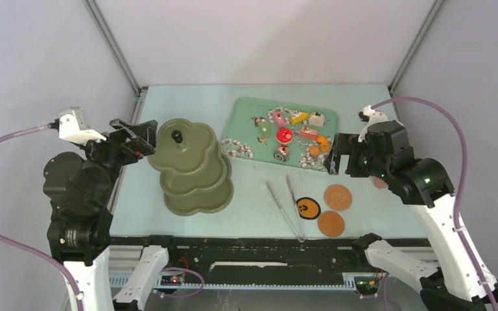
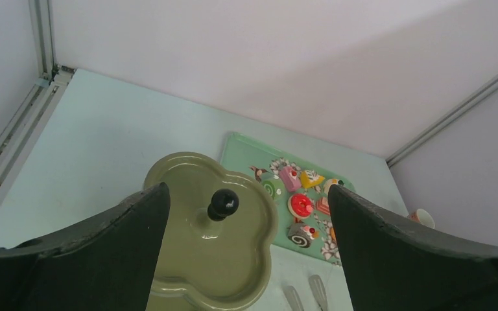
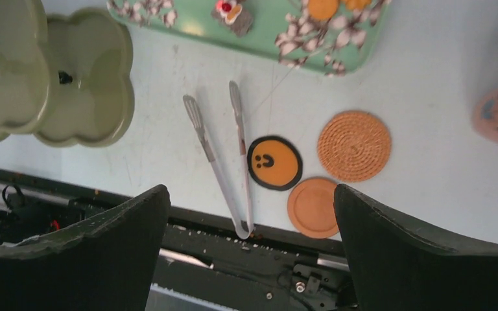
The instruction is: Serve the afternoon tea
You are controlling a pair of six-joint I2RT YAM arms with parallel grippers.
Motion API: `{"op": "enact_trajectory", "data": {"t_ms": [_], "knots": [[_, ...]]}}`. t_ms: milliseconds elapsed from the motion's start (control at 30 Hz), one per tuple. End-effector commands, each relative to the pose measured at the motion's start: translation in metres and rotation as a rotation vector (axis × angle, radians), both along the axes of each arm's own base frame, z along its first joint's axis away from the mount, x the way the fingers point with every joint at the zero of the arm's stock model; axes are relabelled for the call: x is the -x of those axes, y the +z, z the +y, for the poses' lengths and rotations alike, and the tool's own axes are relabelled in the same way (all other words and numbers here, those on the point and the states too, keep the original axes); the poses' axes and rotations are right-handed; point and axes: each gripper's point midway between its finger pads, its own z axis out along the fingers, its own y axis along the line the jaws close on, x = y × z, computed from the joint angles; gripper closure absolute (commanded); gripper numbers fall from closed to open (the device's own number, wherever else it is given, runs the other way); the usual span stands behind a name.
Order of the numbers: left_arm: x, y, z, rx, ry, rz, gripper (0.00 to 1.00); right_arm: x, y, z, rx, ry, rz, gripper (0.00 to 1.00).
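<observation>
left fingers wide, empty, just left of stand at bench left edge. right fingers wide, empty, by right edge of tray. pastries on tray, back right. likely next: grab tongs mid-length, square across both arms, clear of coasters.

stand: glossy, smooth glaze | tongs: shiny bare metal | coaster: rough woven fibre

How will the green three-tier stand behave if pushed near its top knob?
Probably slides rather than tips: the stand widens toward its bottom tier. It looks rigid and glossy, so likely slippery to pinch; the black knob seems the surest hold.
</observation>
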Motion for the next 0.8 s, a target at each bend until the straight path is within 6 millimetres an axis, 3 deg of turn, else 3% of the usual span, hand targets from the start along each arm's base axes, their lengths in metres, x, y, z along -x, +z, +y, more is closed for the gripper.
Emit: {"op": "enact_trajectory", "data": {"t_ms": [0,67,267,433,567,767], "knots": [[0.008,-0.011,-0.005,0.011,-0.029,0.029,0.02,0.0,-0.024,0.028,-0.094,0.071,0.084,0.0],[0.011,-0.019,-0.007,0.009,-0.037,0.051,0.02,0.009,-0.048,0.039,-0.106,0.122,0.158,0.0],[0.022,-0.038,-0.013,0.009,-0.077,0.094,0.02,0.031,-0.091,0.076,-0.225,0.268,0.169,0.0],[0.029,-0.042,-0.022,0.02,-0.125,0.084,0.02,0.031,-0.139,0.086,-0.204,0.252,0.074,0.0],[0.029,-0.051,-0.034,0.043,-0.191,0.106,0.02,0.027,-0.159,0.099,-0.159,0.249,-0.086,0.0],[0.033,-0.056,-0.045,0.033,-0.257,0.111,0.02,0.034,-0.195,0.106,-0.07,0.238,-0.122,0.0]]}}
